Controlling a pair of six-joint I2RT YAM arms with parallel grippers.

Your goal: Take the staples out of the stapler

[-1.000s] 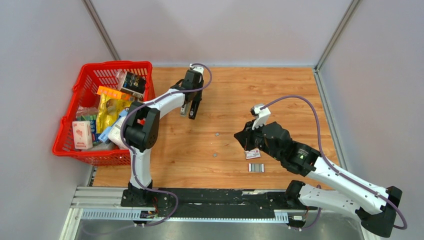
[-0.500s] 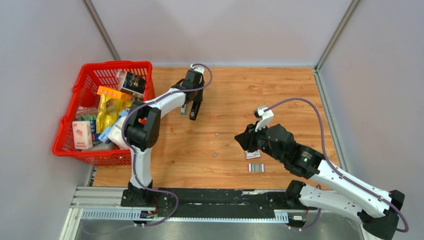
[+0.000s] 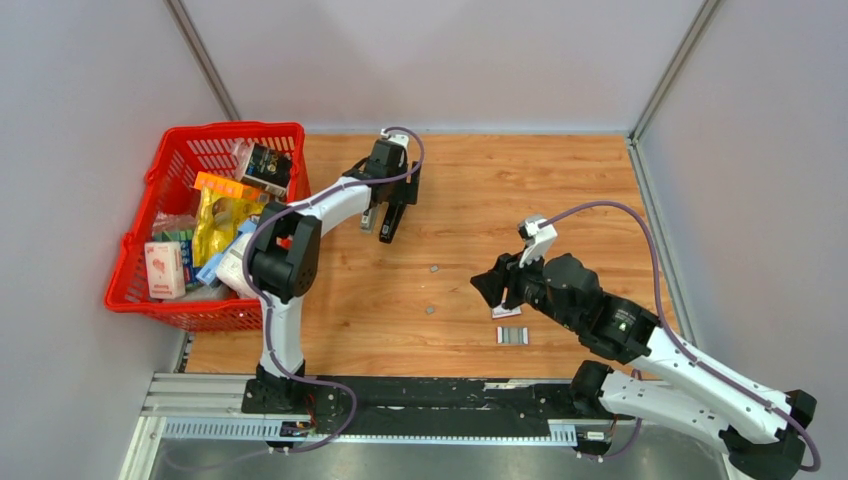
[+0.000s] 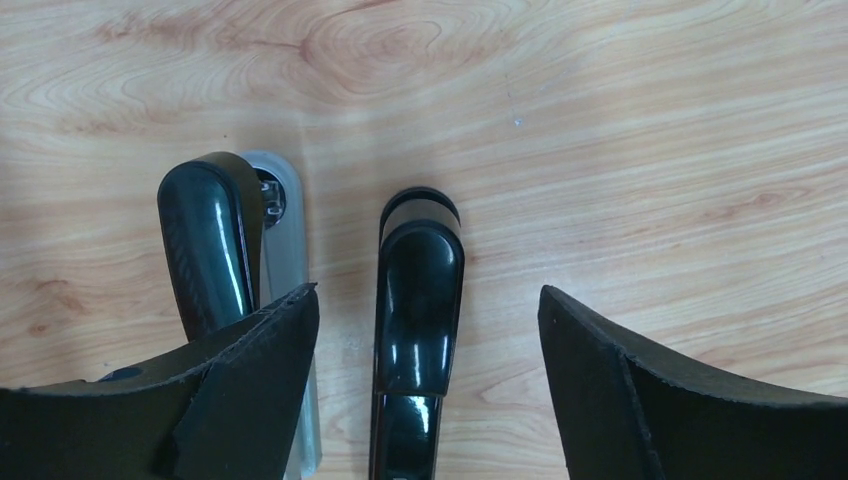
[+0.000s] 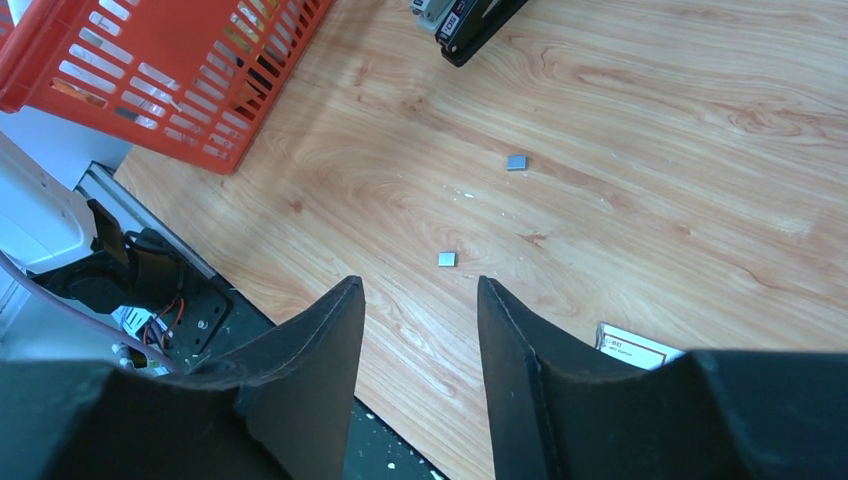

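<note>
Two staplers lie side by side at the back of the table. In the left wrist view the glossy black arm (image 4: 418, 300) of one lies between my jaws, apart from both pads. The other, black with a grey base (image 4: 285, 230), lies beside the left finger. My left gripper (image 3: 388, 212) (image 4: 425, 295) is wide open over the first. A strip of staples (image 3: 511, 335) lies near the front, and small bits lie at mid-table (image 3: 434, 268) (image 5: 516, 162) (image 5: 447, 259). My right gripper (image 3: 492, 285) (image 5: 420, 285) is open and holds nothing.
A red basket (image 3: 215, 132) (image 5: 150, 70) full of packets stands at the left. A small white-and-red box (image 3: 505, 311) (image 5: 635, 347) lies just under my right gripper. The black rail (image 3: 420, 395) runs along the near edge.
My left jaws have sprung wide and let go of the stapler. My right jaws have gone from shut to open, and that arm has drawn back a little to the right.
</note>
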